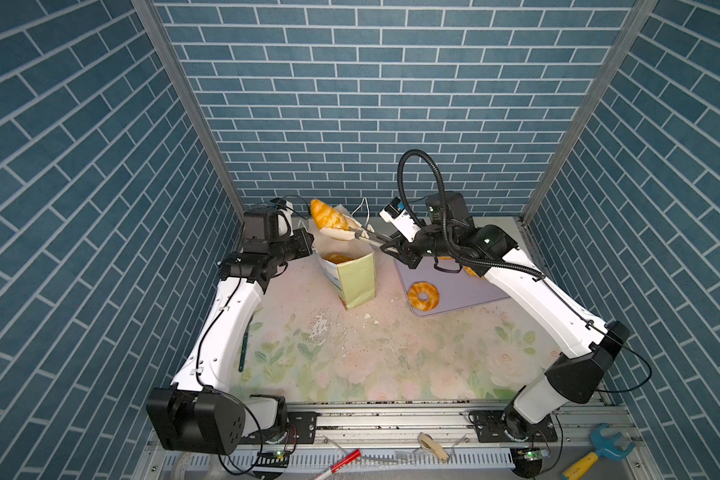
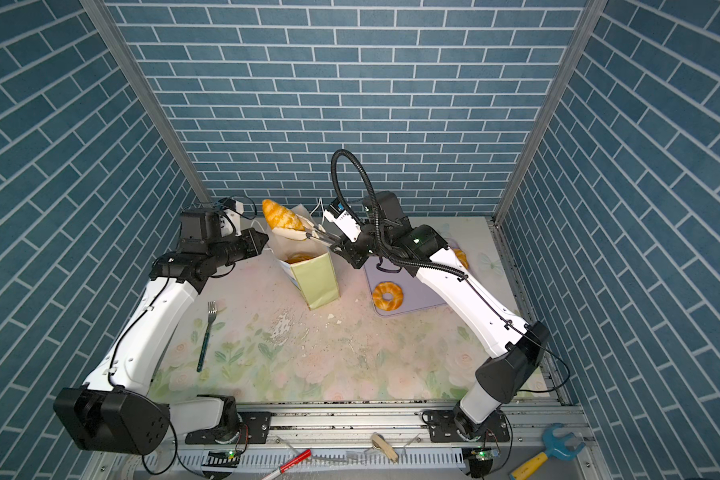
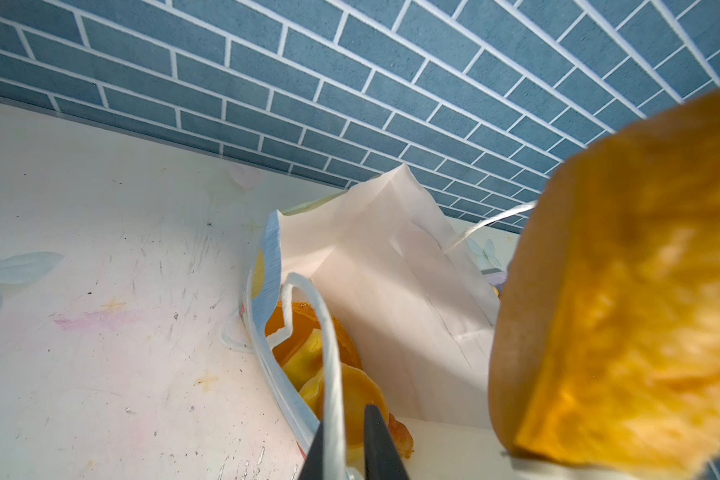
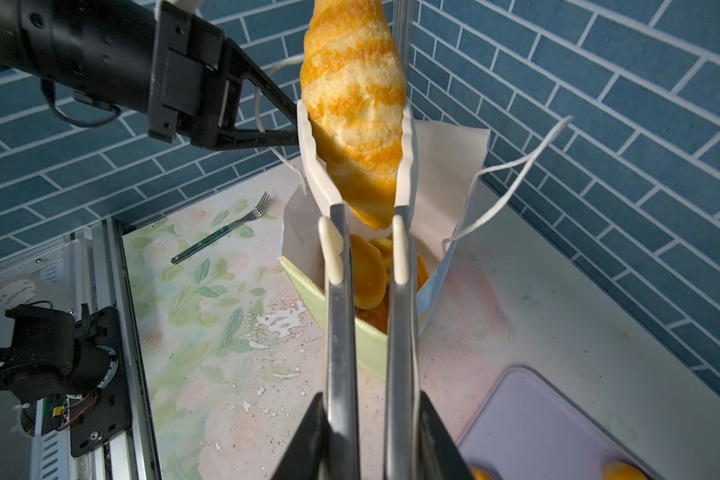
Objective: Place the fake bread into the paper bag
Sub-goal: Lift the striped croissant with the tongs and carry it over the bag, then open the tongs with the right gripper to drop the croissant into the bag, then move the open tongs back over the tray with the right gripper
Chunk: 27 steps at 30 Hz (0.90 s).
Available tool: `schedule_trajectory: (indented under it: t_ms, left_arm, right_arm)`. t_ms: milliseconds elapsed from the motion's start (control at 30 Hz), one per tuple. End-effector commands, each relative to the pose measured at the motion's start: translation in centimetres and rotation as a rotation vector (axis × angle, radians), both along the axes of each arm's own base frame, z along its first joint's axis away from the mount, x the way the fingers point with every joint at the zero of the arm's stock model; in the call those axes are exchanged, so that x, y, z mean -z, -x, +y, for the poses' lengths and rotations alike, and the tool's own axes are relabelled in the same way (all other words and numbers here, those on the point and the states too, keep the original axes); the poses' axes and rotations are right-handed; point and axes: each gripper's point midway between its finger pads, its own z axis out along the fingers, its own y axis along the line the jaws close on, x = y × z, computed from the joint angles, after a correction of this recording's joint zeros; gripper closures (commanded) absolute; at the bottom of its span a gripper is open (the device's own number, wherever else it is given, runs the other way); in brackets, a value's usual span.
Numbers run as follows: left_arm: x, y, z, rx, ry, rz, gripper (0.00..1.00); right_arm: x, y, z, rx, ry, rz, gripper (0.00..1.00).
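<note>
The croissant [image 1: 328,215] hung above the paper bag [image 1: 356,282], gripped by one end in tongs [image 4: 339,332]; it looked light, squashy and slick. The right gripper [image 4: 368,436] had jaws clamped on the tongs, the left gripper [image 3: 350,440] jaws pinching the bag's cord handle [image 3: 333,374]. Pastries [image 4: 368,270] lay in the bag; 1 doughnut [image 1: 423,296] lay right of it. The loose handle [image 4: 531,163] might snag.

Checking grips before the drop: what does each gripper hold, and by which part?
The right gripper is shut on the handle end of the tongs, which clamp the croissant by one end. The left gripper pinches the cord handle of the bag.
</note>
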Motion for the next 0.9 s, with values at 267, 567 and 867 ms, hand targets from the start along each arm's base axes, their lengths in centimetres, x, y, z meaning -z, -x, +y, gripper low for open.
schedule_trajectory:
  t_ms: [267, 567, 867]
  left_arm:
    - [-0.3, 0.2, -0.1, 0.002, -0.004, -0.015, 0.85]
    - [-0.1, 0.1, -0.1, 0.0, -0.005, -0.009, 0.85]
    - [0.0, 0.0, -0.1, 0.003, -0.006, -0.007, 0.85]
  right_arm:
    - [2.1, -1.8, 0.1, 0.053, 0.094, 0.002, 0.67]
    - [-1.3, -1.6, 0.0, 0.056, 0.018, -0.075, 0.54]
    - [-6.5, -1.1, -2.3, 0.121, -0.074, -0.224, 0.54]
